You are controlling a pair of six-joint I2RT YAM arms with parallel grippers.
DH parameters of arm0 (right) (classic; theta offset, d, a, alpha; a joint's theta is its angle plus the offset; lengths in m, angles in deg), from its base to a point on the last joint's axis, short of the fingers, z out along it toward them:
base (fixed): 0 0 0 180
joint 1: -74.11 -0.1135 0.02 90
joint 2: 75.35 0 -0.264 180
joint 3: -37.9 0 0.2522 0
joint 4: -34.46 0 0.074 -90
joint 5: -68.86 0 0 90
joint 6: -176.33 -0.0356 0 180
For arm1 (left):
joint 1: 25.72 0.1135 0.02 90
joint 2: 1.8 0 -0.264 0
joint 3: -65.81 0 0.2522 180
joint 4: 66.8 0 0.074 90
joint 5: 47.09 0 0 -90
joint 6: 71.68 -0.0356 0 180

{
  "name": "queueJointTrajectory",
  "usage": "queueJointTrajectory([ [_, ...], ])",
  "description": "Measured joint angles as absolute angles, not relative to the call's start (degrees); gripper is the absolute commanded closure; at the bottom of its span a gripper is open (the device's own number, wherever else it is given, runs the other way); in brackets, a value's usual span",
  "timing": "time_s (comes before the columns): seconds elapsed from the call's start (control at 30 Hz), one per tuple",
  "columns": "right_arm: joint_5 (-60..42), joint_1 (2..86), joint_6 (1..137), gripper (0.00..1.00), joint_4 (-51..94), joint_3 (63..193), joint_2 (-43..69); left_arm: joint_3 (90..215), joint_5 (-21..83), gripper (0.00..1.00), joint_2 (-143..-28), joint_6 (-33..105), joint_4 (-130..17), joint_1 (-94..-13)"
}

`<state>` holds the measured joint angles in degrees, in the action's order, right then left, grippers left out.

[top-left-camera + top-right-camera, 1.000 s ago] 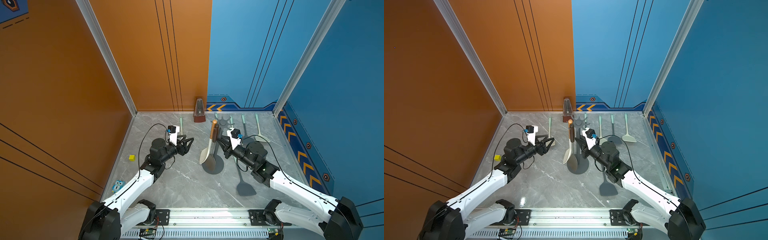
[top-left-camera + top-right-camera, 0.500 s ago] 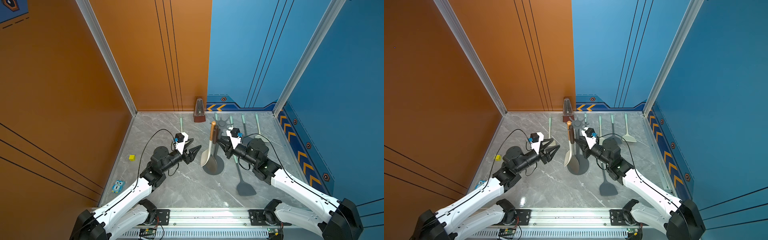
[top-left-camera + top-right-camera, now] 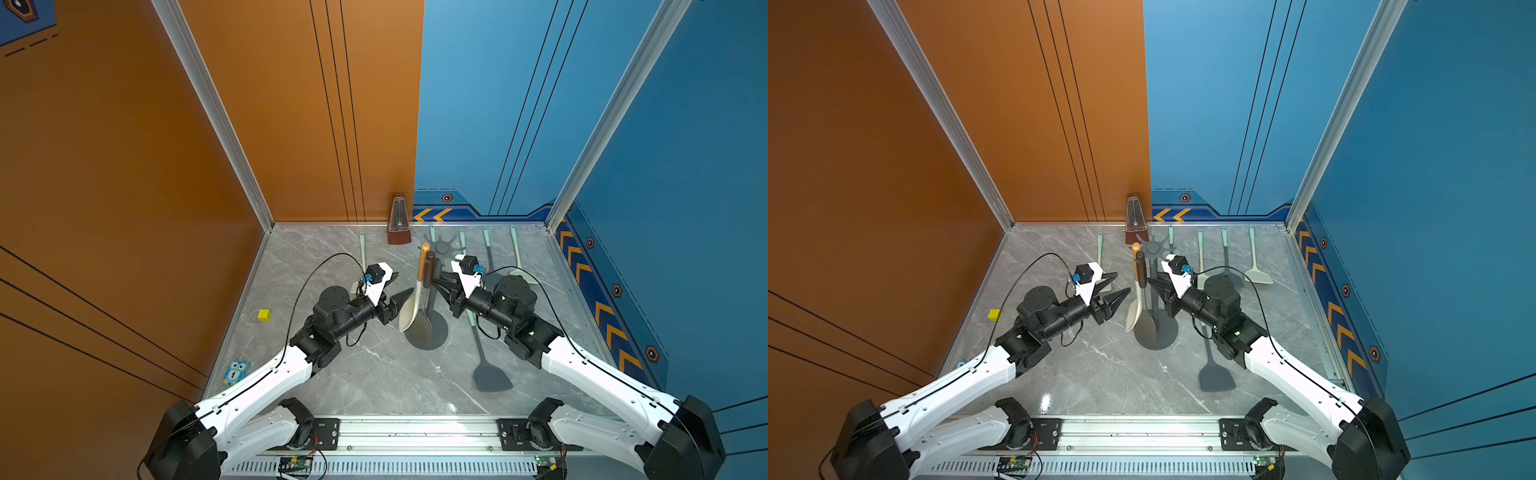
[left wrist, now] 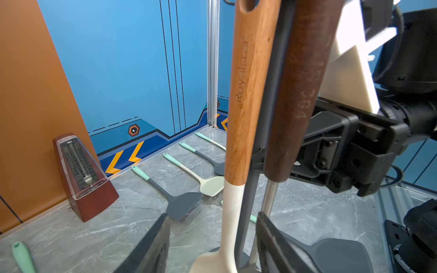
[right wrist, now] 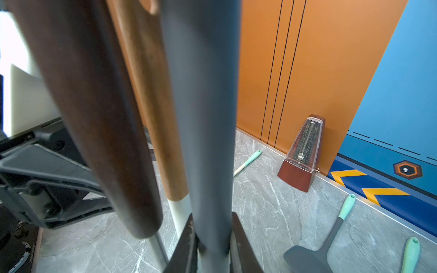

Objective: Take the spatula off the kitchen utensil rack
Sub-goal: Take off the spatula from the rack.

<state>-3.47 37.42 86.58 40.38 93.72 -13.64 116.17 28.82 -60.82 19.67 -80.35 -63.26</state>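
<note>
Left claw (image 3: 398, 286) open beside a hanging spatula (image 3: 422, 270); right claw (image 3: 436, 284) holds the kitchen utensil rack (image 3: 440, 332).

I judge the main risk to be a crowded grip. Between my left claw's parted fingers (image 4: 153, 245) I see the spatula's cream neck, with the rack's grey pole (image 5: 208, 118) and a dark-handled utensil (image 4: 300, 94) close behind, so closing could catch them too. If the handle snags as I lift, the rack could tip, or the dark-handled utensil could swing off onto the table (image 3: 374, 374). My right claw is clamped on the pole, which should steady it. The spatula, with a light wooden handle, hangs on the rack's left side at mid-table, just right of my left claw. I cannot tell whether they touch.
</note>
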Motion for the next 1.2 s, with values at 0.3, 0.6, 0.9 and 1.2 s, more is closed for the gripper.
queueJointTrajectory([
  [0.3, -3.3, 37.4, 86.6, 1.0, 39.6, 94.1, -13.6, 117.0, 27.6, 0.44, -63.4, 19.8, -83.4, -63.3],
  [0.6, -3.3, 37.4, 86.8, 1.0, 39.1, 94.4, -13.6, 118.5, 25.4, 0.45, -65.7, 19.9, -84.5, -63.7],
  [0.9, -3.3, 37.1, 87.0, 1.0, 39.1, 95.1, -12.6, 118.9, 24.9, 0.48, -69.3, 20.1, -85.8, -64.9],
  [1.2, -3.3, 37.0, 87.0, 1.0, 39.1, 95.1, -12.6, 118.9, 24.9, 0.55, -69.5, 20.2, -86.8, -64.9],
])
